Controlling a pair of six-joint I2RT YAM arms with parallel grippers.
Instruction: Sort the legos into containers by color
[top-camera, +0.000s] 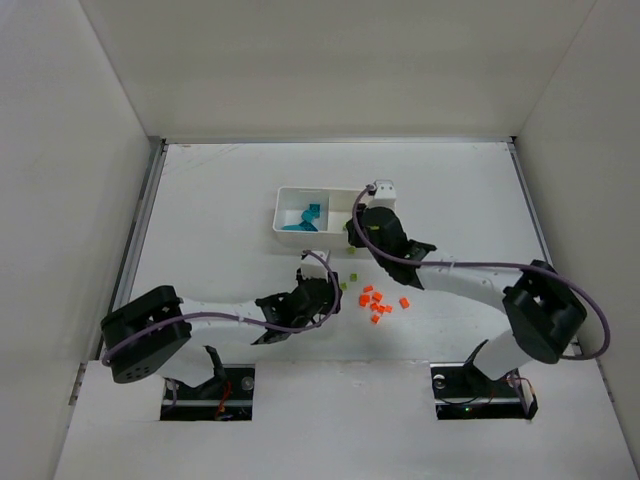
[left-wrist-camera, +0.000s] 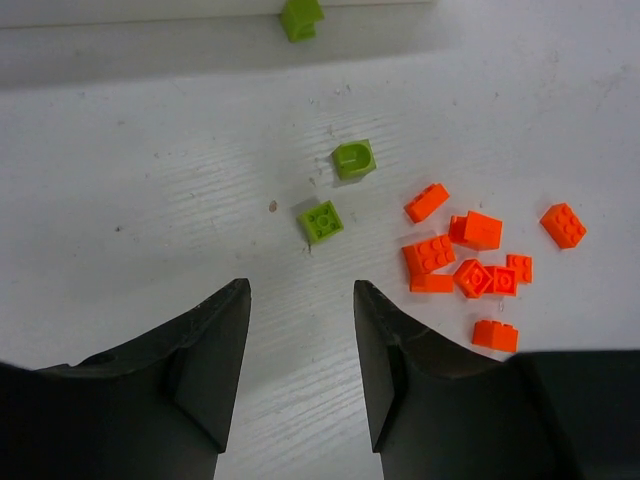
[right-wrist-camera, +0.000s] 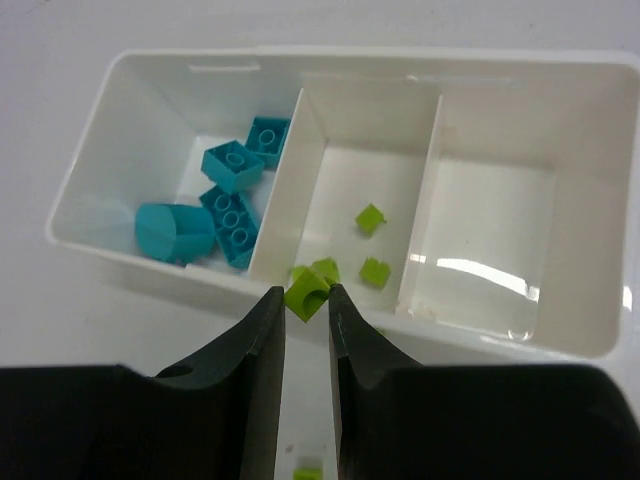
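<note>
The white tray (right-wrist-camera: 530, 340) has three compartments: teal bricks (right-wrist-camera: 232, 190) in the left one, lime-green bricks (right-wrist-camera: 370, 220) in the middle one, none showing in the right one. My right gripper (right-wrist-camera: 306, 295) is shut on a lime-green brick (right-wrist-camera: 306, 298) and holds it above the tray's near wall, by the middle compartment. My left gripper (left-wrist-camera: 300, 300) is open and empty above the table, just short of two green bricks (left-wrist-camera: 321, 221). A pile of orange bricks (left-wrist-camera: 470, 262) lies to its right. From above, the tray (top-camera: 290, 192) lies ahead of the left gripper.
A third green brick (left-wrist-camera: 300, 18) lies farther ahead in the left wrist view. It lies on the table below the right gripper. White walls enclose the table on three sides.
</note>
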